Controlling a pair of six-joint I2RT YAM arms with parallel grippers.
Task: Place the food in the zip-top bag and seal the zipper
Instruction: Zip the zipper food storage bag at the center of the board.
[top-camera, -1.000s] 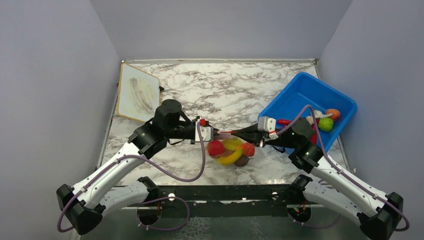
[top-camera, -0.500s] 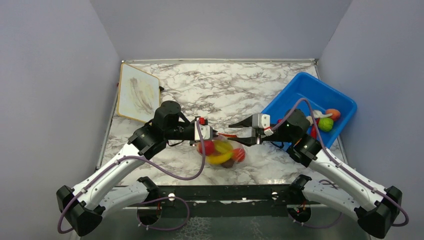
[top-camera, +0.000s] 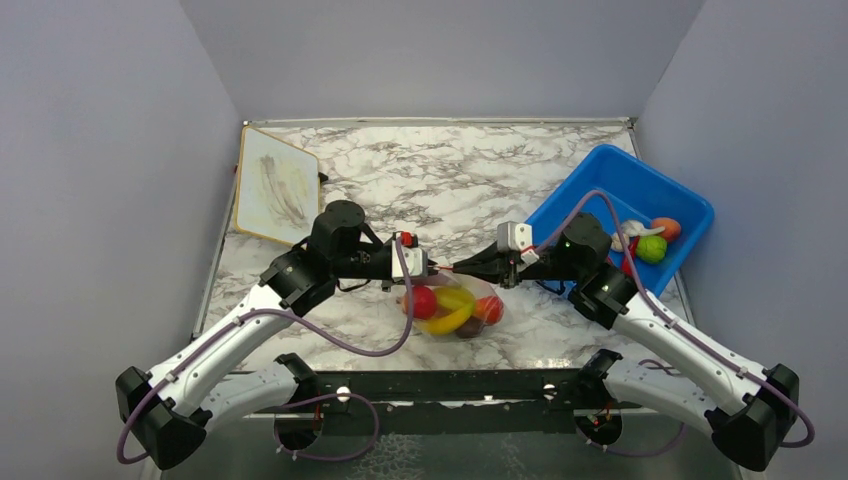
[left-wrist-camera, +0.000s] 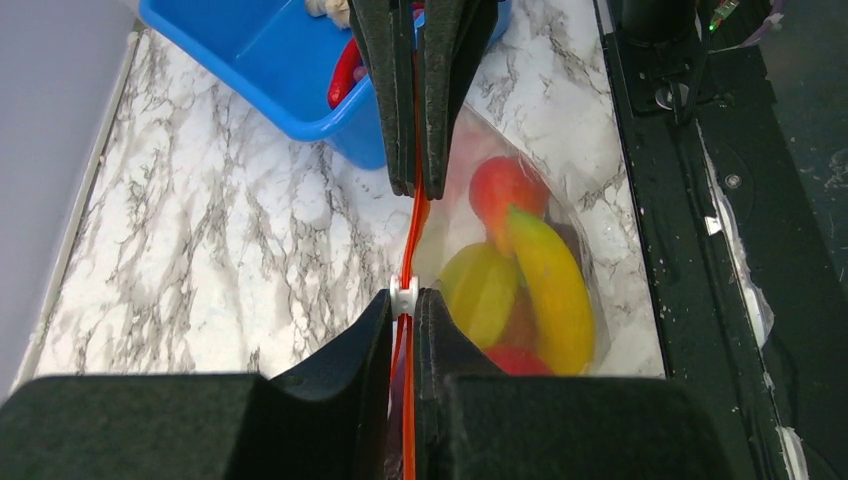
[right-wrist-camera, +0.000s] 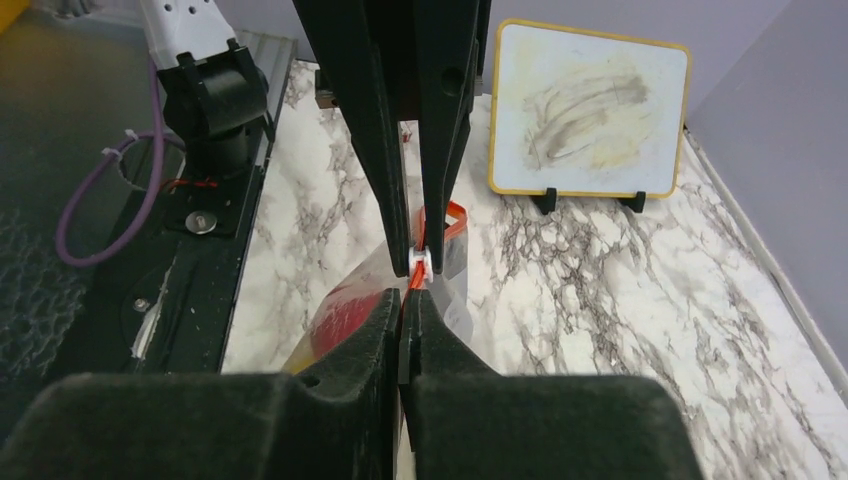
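The clear zip-top bag (top-camera: 455, 305) hangs between my two grippers just above the table. It holds food: a yellow banana (left-wrist-camera: 548, 285), a red round fruit (left-wrist-camera: 503, 187) and a yellow-green piece (left-wrist-camera: 476, 292). My left gripper (top-camera: 428, 268) is shut on the orange-red zipper (left-wrist-camera: 412, 235), with the white slider (left-wrist-camera: 404, 293) at its fingertips. My right gripper (top-camera: 458, 268) is shut on the same strip, a short way from the left one. In the right wrist view my right gripper (right-wrist-camera: 408, 298) nearly meets the left gripper's fingers (right-wrist-camera: 385, 150) at the slider (right-wrist-camera: 421, 262).
A blue bin (top-camera: 600, 180) stands at the right with a green ball (top-camera: 652, 248), an orange piece (top-camera: 667, 228) and a red chili (left-wrist-camera: 345, 70) in it. A yellow-framed whiteboard (top-camera: 277, 185) stands at the back left. The arm bases run along the near edge.
My right gripper has moved slightly left along the zipper towards the left gripper, so the gap between them is a little shorter. The bag swung left, then back a little.
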